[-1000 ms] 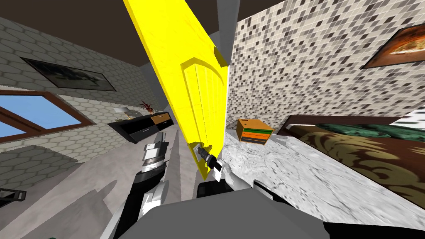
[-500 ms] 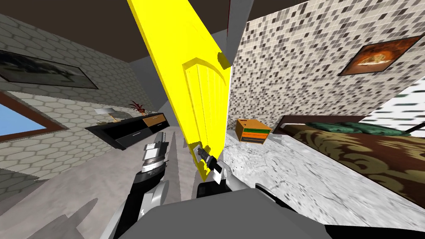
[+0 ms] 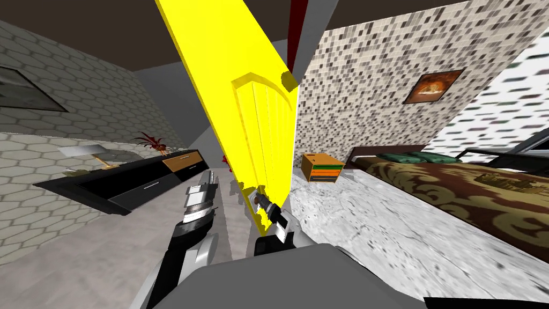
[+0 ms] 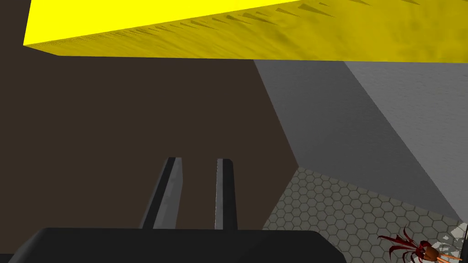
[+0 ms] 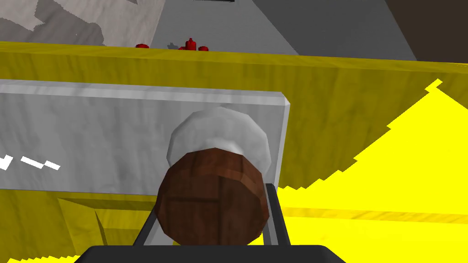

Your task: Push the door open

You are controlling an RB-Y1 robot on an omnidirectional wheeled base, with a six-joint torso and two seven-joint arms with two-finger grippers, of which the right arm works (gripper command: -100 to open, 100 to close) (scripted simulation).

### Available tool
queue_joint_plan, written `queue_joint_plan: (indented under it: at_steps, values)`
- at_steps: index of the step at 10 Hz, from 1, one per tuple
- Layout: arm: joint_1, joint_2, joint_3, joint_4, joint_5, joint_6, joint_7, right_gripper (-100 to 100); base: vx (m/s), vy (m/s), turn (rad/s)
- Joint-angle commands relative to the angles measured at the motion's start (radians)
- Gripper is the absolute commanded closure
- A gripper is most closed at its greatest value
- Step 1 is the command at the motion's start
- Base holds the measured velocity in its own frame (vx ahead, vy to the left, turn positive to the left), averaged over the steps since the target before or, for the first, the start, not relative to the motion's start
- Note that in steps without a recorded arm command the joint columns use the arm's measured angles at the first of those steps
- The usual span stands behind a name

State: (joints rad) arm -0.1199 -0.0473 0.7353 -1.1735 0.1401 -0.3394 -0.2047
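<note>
Door [image 3: 252,107] is yellow and ajar straight ahead, right end effector [image 5: 212,214] clamped on its brown knob [image 5: 211,205], left end effector [image 4: 199,162] open and empty beside it.

**No legible writing in view**

No text, number, brand or sign can be read. In the head view, the orange box [image 3: 321,168] right of centre carries green and dark bands but no letters. The framed picture [image 3: 433,87] at upper right is a brownish-orange blur. In the right wrist view, the grey plate [image 5: 114,137] behind the brown knob [image 5: 212,205] on the yellow door [image 3: 225,64] bears a few white dashes at the frame's left edge that form no character.
</note>
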Motion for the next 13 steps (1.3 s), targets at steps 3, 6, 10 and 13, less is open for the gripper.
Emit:
queue_joint_plan:
  at_steps: [3,6,10,13]
  values:
    - [0.053,0.013,-0.033,-0.038,0.06,0.026,-0.015,100,0.123,0.252,-0.213]
    - [0.081,0.004,-0.02,-0.073,0.081,0.033,-0.018,-100,0.065,0.12,-0.192]
    - [0.107,0.01,0.012,-0.098,0.09,0.044,-0.015,-100,-0.159,-0.156,-0.056]
    - [0.121,0.031,0.026,-0.104,0.095,0.043,-0.012,-100,-0.16,-0.106,-0.09]
